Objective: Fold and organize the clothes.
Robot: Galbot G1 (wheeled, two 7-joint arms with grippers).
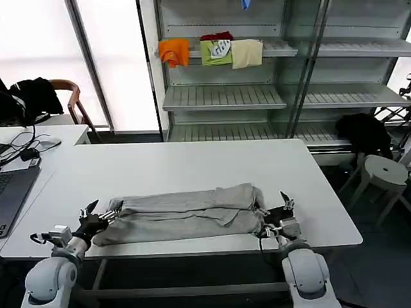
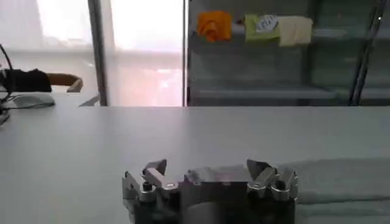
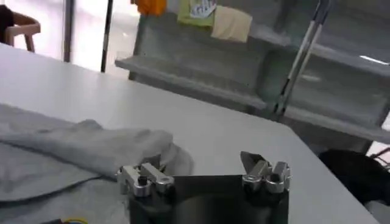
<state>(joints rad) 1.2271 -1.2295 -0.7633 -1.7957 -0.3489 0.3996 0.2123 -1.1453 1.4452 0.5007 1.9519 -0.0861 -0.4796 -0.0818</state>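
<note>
The clothes are one light grey shirt, folded lengthwise into a long strip across the front of the white table. My left gripper sits low at the strip's left end, open wide. In the left wrist view this gripper faces across the table with the grey cloth beside one finger. My right gripper is at the strip's right end, also open. In the right wrist view the right gripper has one fingertip at the shirt's bunched edge and the other over bare table.
A laptop and cables lie on the side table at the left. Metal shelves behind hold orange, green and cream folded cloths. A stool and a black garment stand to the right. The table's far half is bare.
</note>
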